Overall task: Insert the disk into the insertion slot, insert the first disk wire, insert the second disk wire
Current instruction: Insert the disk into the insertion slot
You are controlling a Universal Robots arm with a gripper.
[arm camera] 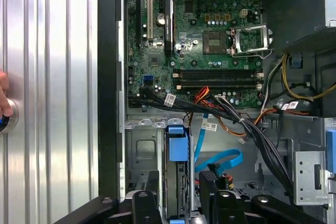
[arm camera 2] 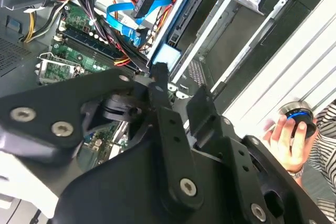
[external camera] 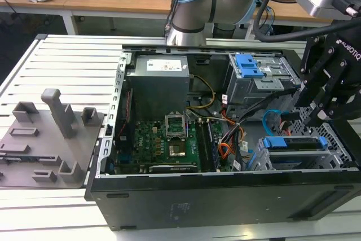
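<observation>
Open computer case (external camera: 225, 196) on slatted table (external camera: 73, 66). Green motherboard (external camera: 158, 139) inside, grey power supply (external camera: 158, 86) adjacent. Grey plastic fixture (external camera: 51, 139) at exterior view's left, beside case.

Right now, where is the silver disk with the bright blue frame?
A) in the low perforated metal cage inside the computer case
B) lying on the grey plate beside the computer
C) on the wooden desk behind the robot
A: in the exterior view the disk sits inside the insertion slot, with its blue carrier showing along the top of the perforated cage.
</observation>
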